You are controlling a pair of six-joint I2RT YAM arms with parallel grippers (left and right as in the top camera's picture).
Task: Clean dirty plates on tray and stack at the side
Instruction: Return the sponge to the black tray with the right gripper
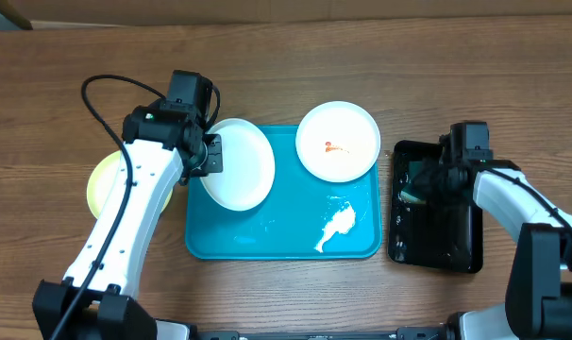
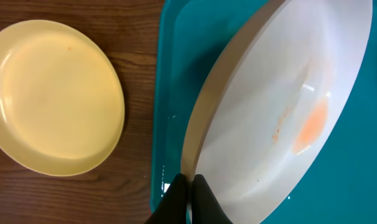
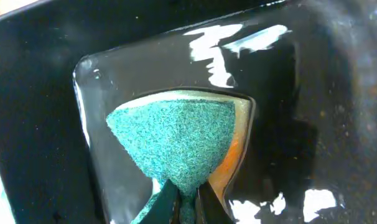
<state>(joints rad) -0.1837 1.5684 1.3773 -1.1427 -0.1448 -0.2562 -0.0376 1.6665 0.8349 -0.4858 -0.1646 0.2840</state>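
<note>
A green sponge [image 3: 176, 140] is pinched by the right claw [image 3: 187, 191] in the black tray [image 1: 435, 227] at right. An orange-smeared white plate [image 1: 237, 163] is held tilted by the left claw [image 2: 190, 186] at the left edge of the turquoise tray [image 1: 220, 241].

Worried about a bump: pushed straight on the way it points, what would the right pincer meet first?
The right pincer is shut on a green sponge; straight beyond lies the wet floor of the black tray. The sponge would likely press into it, though depth is unclear.
</note>
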